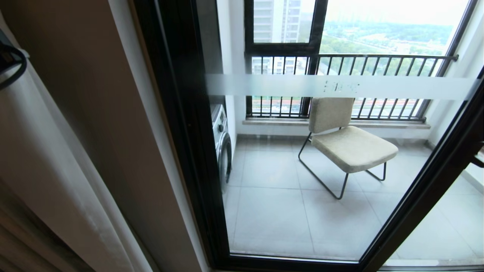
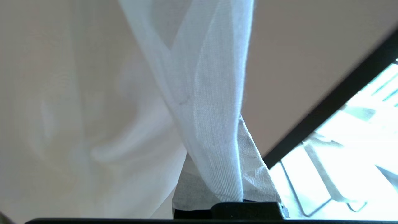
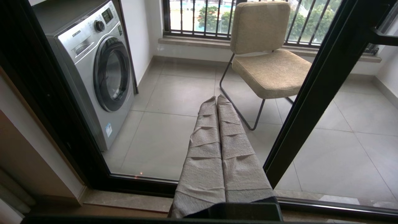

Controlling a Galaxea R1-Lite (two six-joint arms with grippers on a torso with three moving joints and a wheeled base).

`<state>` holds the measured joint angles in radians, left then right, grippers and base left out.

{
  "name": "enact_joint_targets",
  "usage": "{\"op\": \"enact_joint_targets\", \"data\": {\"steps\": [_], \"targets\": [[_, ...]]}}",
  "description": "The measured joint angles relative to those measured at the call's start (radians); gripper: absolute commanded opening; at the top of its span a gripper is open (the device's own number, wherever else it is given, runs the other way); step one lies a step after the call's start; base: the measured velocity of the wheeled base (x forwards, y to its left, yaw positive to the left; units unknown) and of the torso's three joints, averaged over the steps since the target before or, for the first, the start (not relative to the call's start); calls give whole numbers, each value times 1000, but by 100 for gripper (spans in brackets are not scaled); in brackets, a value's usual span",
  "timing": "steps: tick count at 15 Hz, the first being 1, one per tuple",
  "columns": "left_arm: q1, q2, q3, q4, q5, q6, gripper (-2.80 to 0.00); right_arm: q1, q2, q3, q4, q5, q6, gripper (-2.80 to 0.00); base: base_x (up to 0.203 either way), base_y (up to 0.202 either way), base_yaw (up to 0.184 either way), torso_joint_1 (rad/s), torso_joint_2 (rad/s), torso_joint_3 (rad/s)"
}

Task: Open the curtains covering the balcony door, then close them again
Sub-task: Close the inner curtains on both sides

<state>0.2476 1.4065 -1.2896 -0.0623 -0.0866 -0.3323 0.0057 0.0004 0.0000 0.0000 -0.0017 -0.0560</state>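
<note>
daylit balcony (glare) — dim interior

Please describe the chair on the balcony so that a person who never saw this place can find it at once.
Look through the balcony door, a tall glass pane in a black frame with a frosted band. On the tiled floor behind it, under the railing, stands the chair. Unlike the silver washing machine nearby, it has beige padding and thin black legs.

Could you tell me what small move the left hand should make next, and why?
Probably draw the sheer curtain across toward the balcony door. The left hand is shut on its fold, and the glass stands uncovered, with the curtains bunched at the left.
</note>
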Motion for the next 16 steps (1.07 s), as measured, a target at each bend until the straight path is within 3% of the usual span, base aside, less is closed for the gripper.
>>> {"op": "enact_joint_targets", "data": {"steps": [5,11,13,16], "targets": [[-137,-106,61,0,-4,-5,-280,0,0,0,0,0,0,-280,0,0,0,0,0,0],[-216,-193,153,0,-18,6,-280,0,0,0,0,0,0,-280,0,0,0,0,0,0],[-226,-207,178,-2,-17,61,-280,0,0,0,0,0,0,-280,0,0,0,0,0,0],[-230,-216,223,-6,-16,217,-280,0,0,0,0,0,0,-280,0,0,0,0,0,0]]}}
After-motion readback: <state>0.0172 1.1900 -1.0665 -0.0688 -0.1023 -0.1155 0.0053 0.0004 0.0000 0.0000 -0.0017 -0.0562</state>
